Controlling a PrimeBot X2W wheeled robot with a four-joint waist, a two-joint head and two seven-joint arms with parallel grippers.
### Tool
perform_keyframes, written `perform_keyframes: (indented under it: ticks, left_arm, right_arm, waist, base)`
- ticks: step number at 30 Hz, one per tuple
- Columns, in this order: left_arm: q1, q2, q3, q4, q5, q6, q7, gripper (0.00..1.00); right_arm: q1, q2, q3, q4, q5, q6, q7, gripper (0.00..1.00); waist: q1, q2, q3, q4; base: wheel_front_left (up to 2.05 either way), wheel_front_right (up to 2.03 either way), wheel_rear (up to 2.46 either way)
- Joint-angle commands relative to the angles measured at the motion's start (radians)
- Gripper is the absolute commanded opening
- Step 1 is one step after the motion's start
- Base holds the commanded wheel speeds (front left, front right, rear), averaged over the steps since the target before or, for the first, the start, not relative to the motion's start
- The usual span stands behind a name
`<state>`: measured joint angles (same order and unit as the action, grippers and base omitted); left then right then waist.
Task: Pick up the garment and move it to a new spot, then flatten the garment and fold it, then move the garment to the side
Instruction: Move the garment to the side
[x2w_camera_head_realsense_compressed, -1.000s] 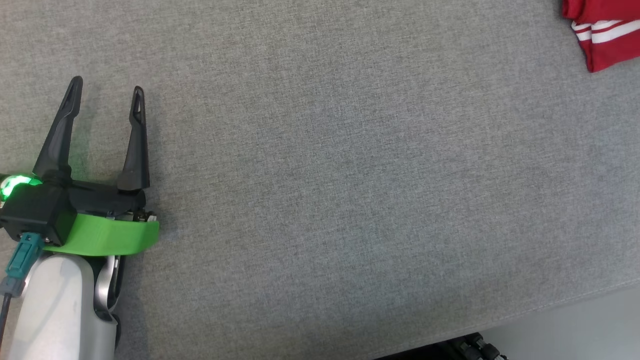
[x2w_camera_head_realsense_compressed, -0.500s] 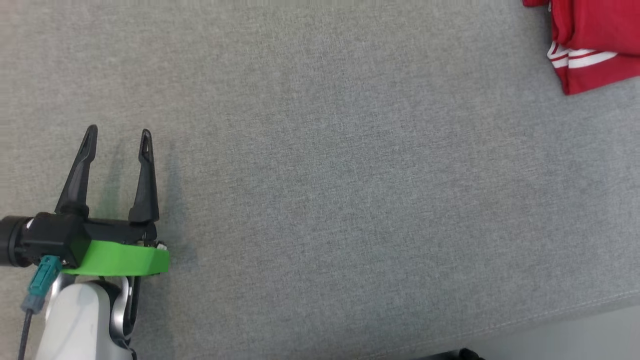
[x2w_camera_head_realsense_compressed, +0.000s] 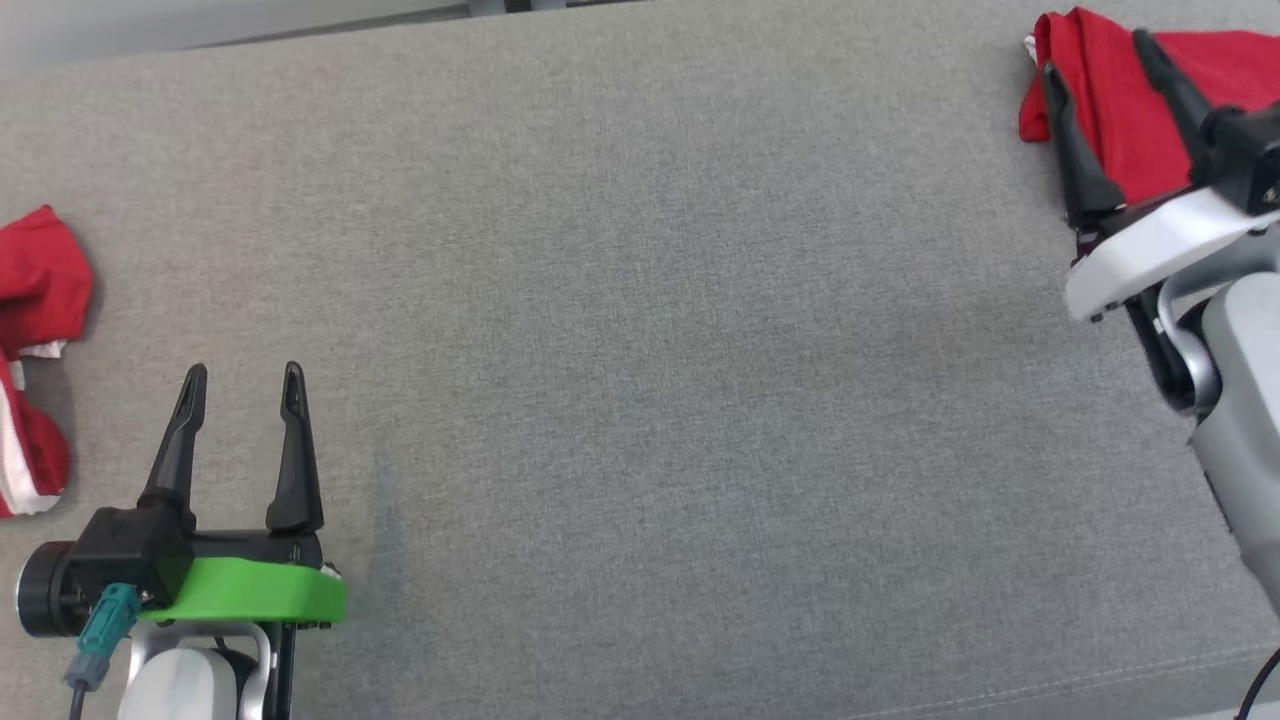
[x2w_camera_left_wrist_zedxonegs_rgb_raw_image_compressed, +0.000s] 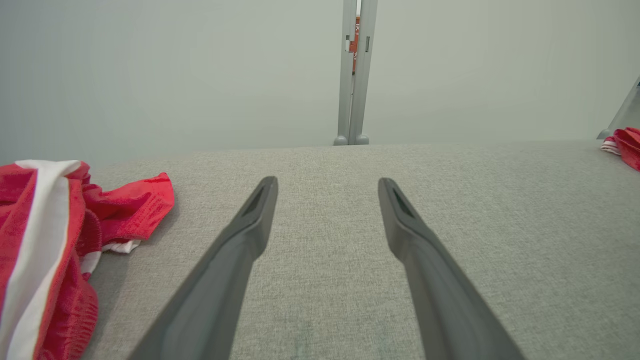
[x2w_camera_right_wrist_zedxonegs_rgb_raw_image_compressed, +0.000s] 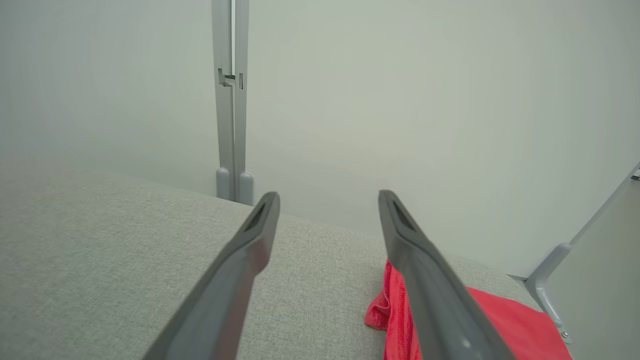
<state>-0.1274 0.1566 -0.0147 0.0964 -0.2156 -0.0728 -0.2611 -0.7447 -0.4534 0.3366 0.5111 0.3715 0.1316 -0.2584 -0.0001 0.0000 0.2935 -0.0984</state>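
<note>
Left gripper: had two long, tapered black fingers with slotted tips, on a black housing. A bright green bracket sat beneath, and a teal connector with a dark cable hung at the left.

Right gripper: had matching black fingers, a white bracket and a pale grey forearm.

The tabletop is mottled grey cloth. A red garment lies at two o'clock, and a second garment, red with white stripes, at nine o'clock. The left gripper has black fingers on a bright green mount with a teal plug; the right gripper sits on a white mount.
</note>
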Motion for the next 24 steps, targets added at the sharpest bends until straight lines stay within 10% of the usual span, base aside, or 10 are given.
perform_keyframes:
  ticks: [1, 24]
  left_arm:
    - [0.018, -0.006, 0.004, 0.003, -0.006, 0.001, -0.005, 1.00]
    - [0.092, -0.062, 0.048, 0.080, 0.007, -0.030, -0.004, 1.00]
  right_arm:
    - [0.047, 0.013, -0.014, -0.021, -0.010, -0.002, -0.006, 1.00]
    - [0.627, 0.274, -0.212, -0.351, -0.092, -0.002, -0.007, 1.00]
  waist:
    - [0.0001, 0.0000, -0.068, 0.043]
    - [0.0001, 0.0000, -0.213, 0.075]
  base:
    - [0.00, 0.00, 0.00]
    - [0.00, 0.00, 0.00]
